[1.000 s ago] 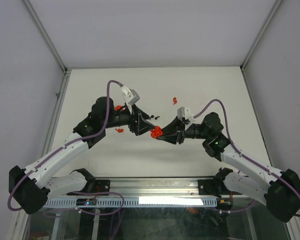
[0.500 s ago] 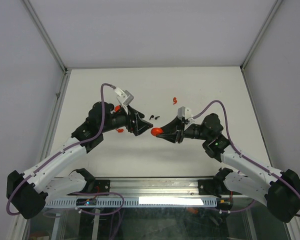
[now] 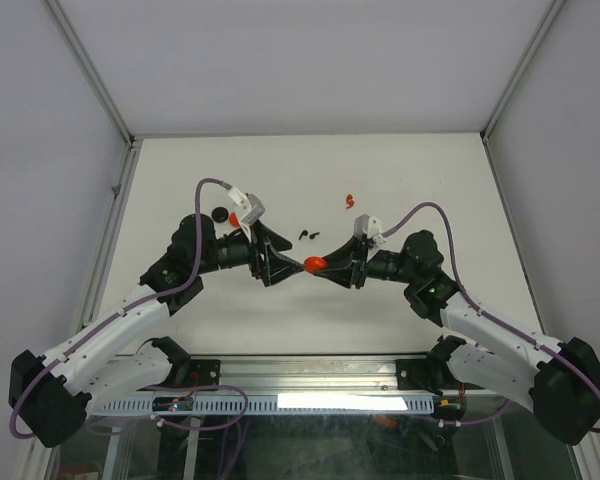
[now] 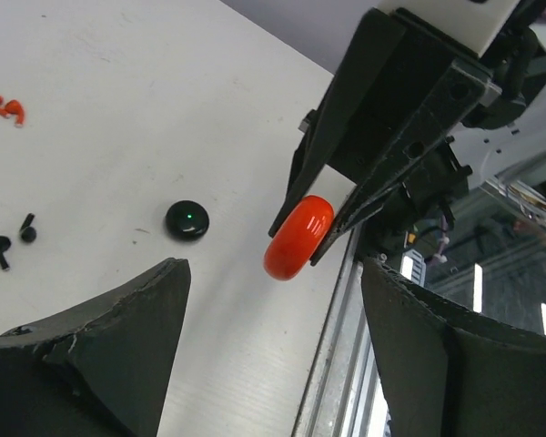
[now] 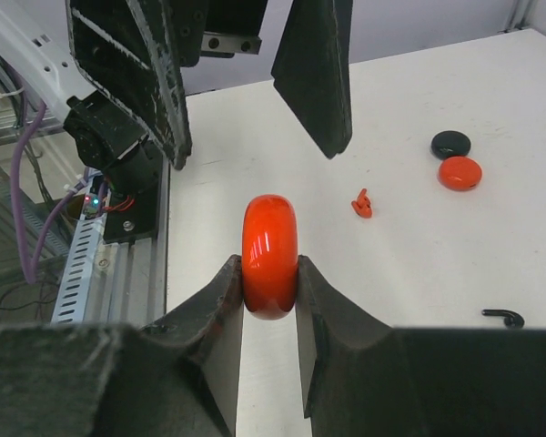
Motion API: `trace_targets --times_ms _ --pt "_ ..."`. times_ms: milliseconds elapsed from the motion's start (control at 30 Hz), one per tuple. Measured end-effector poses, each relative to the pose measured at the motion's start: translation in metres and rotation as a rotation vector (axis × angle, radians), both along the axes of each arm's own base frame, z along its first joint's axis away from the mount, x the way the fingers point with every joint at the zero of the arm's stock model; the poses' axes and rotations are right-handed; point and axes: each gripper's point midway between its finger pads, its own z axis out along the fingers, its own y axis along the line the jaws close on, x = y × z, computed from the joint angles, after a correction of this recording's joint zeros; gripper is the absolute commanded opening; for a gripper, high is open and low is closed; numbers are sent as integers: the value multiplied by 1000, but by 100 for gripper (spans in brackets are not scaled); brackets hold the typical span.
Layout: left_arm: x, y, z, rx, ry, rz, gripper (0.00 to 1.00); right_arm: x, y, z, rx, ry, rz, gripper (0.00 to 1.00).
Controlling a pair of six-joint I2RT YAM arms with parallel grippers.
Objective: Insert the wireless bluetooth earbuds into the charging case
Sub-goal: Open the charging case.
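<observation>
Red case (image 5: 269, 255), edge-on, is clamped in the right gripper (image 5: 269, 278); the left gripper (image 4: 273, 296) faces it, spread wide, touching nothing.

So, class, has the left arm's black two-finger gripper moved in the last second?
Yes. Against the tiny black earbuds, the left gripper has shifted toward the near edge, level with the round red disc.
</observation>
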Motion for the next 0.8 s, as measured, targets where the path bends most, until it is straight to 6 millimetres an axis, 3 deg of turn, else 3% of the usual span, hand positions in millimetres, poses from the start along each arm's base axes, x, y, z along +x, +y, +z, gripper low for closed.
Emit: trace_targets --times_ms 133,367,567,800 --pt "-10 -10 -7 10 -18 -119 69 -5 2 0 2 29 31 0" --pt "-19 -22 -18 34 -26 -257 56 -13 5 18 30 33 85 0" --pt "-26 -26 -17 29 -36 -324 47 -20 6 20 35 42 124 0" --pt "-32 -27 -10 10 -57 -366 44 -24 8 17 30 67 161 0"
